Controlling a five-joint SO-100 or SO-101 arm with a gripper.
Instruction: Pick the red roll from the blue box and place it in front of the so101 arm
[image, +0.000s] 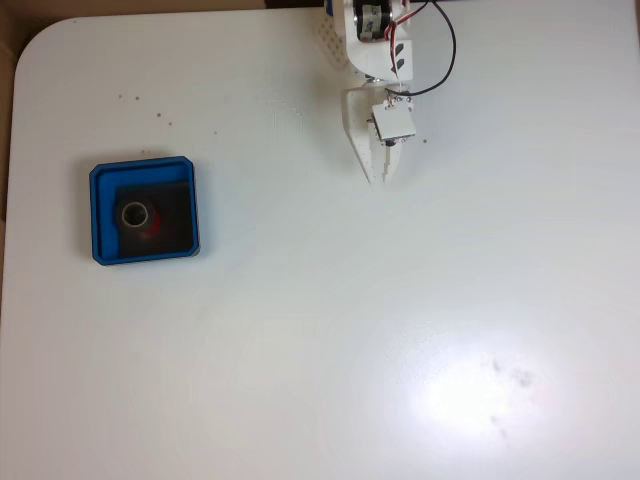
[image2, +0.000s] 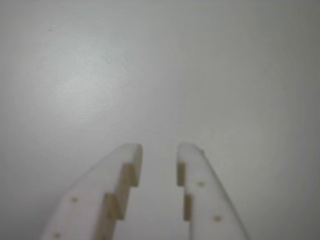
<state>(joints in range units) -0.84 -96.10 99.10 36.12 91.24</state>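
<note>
My gripper (image: 380, 178) is hanging over the bare white table (image: 320, 330), jaws seemingly closed, though that is hard to judge. Well off to its left, the blue box (image: 144, 213) is holding the red roll (image: 140, 217).

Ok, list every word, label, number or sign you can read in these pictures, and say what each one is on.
None can be read.
The blue box, the red roll inside it and the white table carry no print in the fixed view.
Black marks on the so101 arm are too small to read as characters.
The claw, jaws slightly apart in the wrist view, is plain white.
</note>
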